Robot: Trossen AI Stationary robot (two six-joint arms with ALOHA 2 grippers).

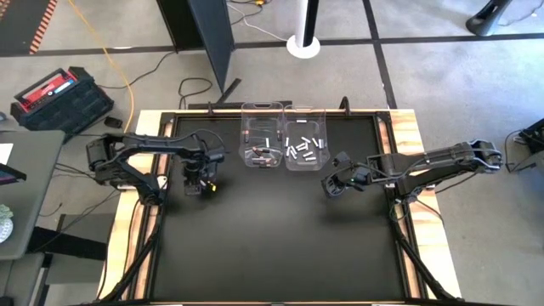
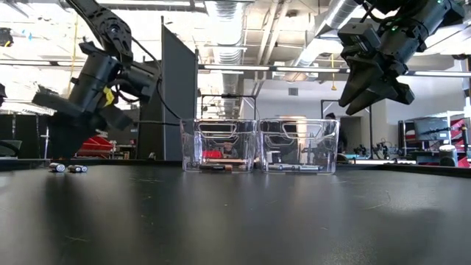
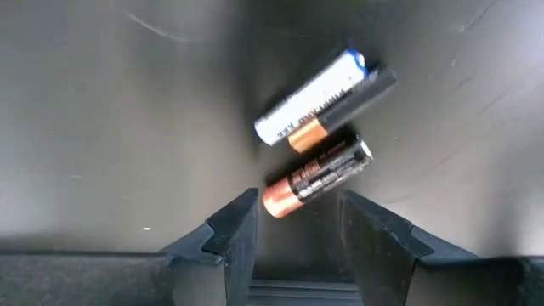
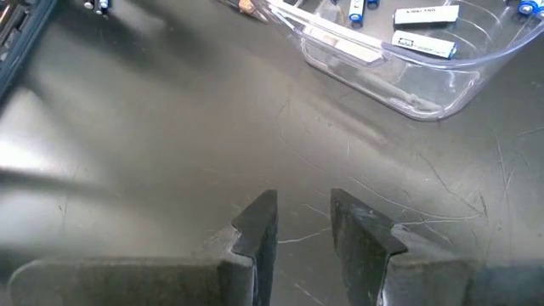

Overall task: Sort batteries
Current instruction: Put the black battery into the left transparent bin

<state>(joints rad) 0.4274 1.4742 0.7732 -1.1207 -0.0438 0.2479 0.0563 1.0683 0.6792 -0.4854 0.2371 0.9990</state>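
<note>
- Your left gripper [image 3: 293, 225] hangs low over the mat's left side, fingers apart with nothing between them, just above three loose batteries [image 3: 327, 110] lying on the table [image 1: 272, 246].
- A dark copper-tipped cell [image 3: 316, 177] lies nearest the fingertips, with another between it and a white one.
- Your right gripper [image 2: 372, 92] hovers raised beside the right bin [image 1: 305, 146], fingers apart, empty.
- Left bin [image 1: 262, 140] holds dark cells; right bin holds white cells [image 4: 425, 44].
</note>
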